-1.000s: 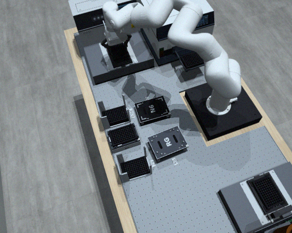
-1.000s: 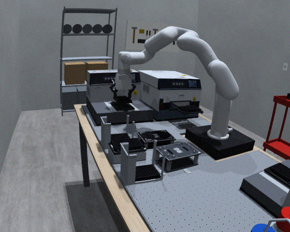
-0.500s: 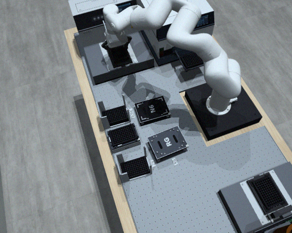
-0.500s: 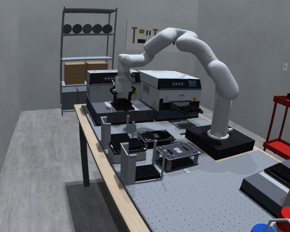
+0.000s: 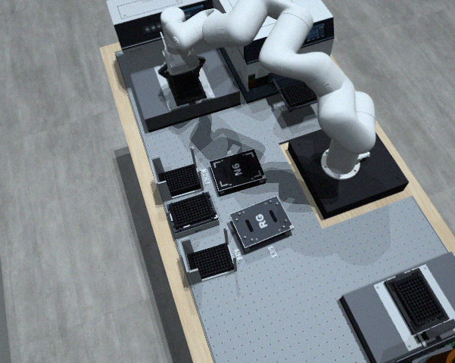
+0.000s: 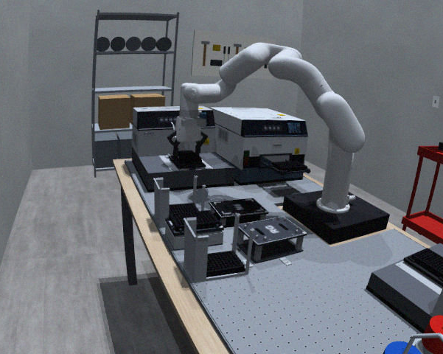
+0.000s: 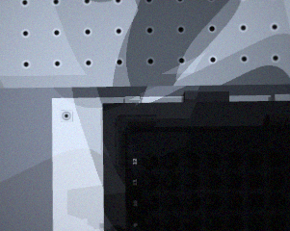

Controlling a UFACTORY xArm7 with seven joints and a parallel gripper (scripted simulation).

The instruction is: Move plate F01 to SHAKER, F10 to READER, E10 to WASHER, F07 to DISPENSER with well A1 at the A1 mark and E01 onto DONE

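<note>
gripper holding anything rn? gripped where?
Yes. The gripper is shut on a black well plate at the instrument platform at the back left of the deck. The fingers are at opposite edges of the plate; the exact contact points are hidden.

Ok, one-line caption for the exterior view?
Gripper shut on a black plate at the back-left instrument.

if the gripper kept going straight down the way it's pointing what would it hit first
The gripper, shut on a black plate, points straight down; the plate would likely meet the instrument's white-striped platform first. Height above it is unclear.
</note>
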